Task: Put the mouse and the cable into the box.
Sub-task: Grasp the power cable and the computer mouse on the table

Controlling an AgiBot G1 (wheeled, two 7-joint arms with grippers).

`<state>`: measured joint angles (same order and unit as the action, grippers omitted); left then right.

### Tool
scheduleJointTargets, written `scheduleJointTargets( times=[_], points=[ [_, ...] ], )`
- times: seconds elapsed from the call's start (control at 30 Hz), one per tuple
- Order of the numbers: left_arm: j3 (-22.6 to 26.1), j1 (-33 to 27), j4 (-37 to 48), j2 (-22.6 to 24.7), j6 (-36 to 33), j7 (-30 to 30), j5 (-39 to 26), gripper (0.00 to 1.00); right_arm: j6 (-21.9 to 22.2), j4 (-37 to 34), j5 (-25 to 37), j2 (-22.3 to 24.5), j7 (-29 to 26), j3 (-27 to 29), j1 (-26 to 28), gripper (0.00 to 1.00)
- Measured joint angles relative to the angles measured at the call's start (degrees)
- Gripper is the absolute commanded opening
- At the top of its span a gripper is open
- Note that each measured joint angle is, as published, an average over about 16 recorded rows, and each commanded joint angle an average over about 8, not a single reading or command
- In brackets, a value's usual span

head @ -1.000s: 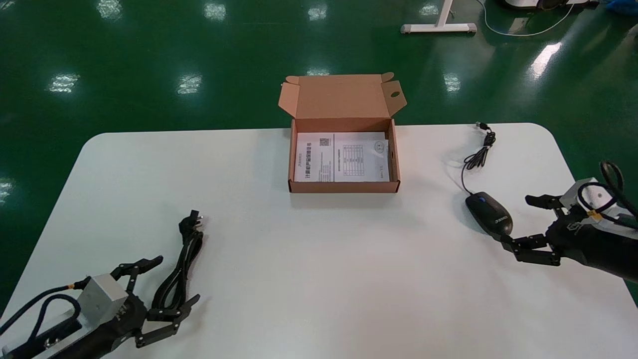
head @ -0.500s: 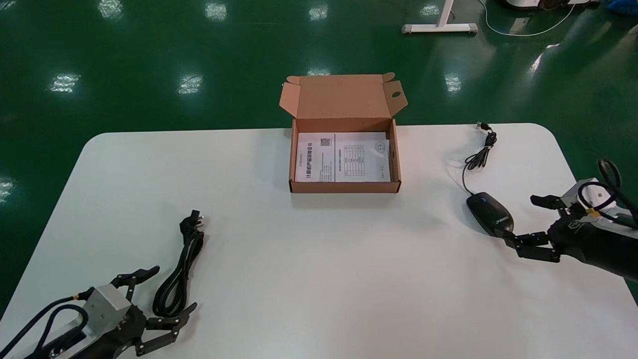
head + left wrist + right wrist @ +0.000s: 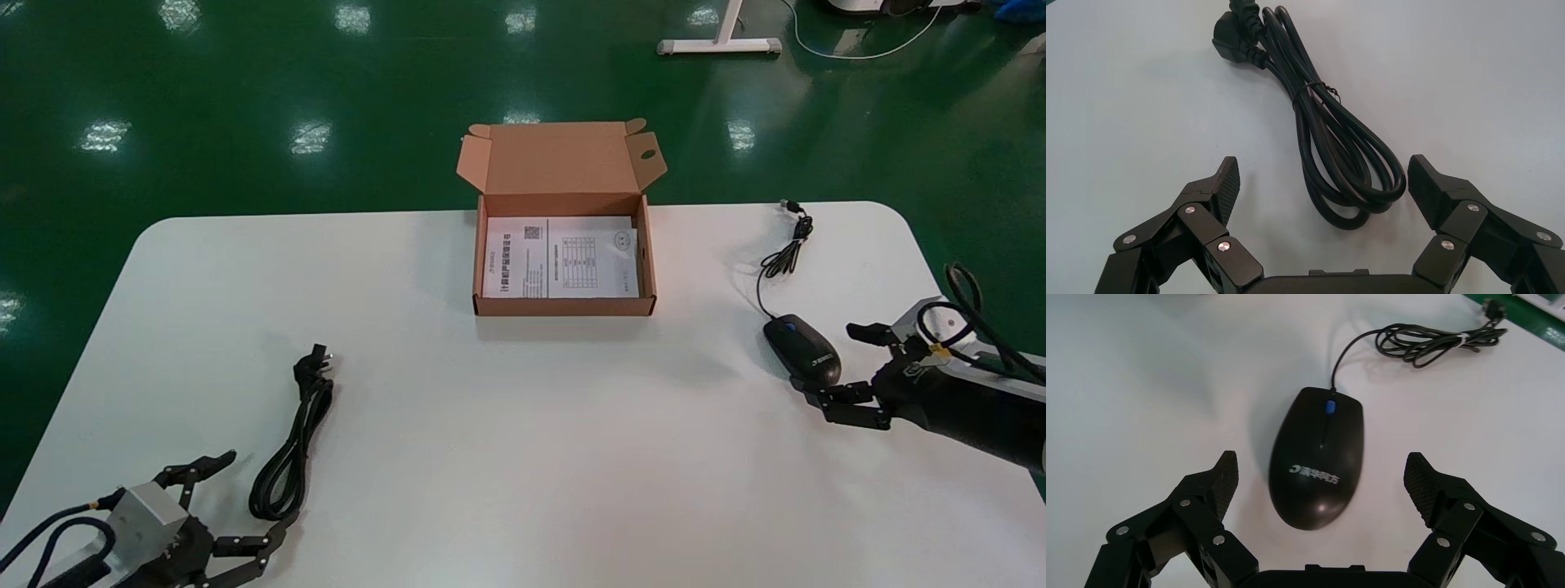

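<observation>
The mouse [image 3: 802, 349] lies on the right side of the worktop [image 3: 490, 449], with its rounded back towards the right hand [image 3: 825, 362] and its thin cord [image 3: 780, 257] trailing away to the far edge. Its long axis points almost straight out from that hand, whose fingers are spread wide on either side of the body without touching it. Closing them would likely pinch the mouse across its narrow width. The box [image 3: 564, 306] sits open at the far middle, up and to the left of the mouse, with papers [image 3: 560, 257] inside. At the near left, the bundled cable [image 3: 294, 441] lies just ahead of the left hand [image 3: 257, 490], which is also open.
</observation>
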<state>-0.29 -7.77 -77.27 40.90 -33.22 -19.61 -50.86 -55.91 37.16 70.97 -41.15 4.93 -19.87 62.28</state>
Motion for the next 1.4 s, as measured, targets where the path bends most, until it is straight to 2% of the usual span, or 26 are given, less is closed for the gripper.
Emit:
scheduleJointTargets(
  times=[0.73,1.4],
  points=[
    [0.6,0.4,0.1,1.0,1.4,1.7,0.5,1.0,-1.0,-7.1,1.0,-2.8,2.2,-1.0,2.3,1.0],
    [1.4,-1.5,1.2,2.1,1.3,1.7,0.4,1.0,-1.6,-7.8,1.6,-3.1,1.4,-1.5,3.0,1.0]
  ],
)
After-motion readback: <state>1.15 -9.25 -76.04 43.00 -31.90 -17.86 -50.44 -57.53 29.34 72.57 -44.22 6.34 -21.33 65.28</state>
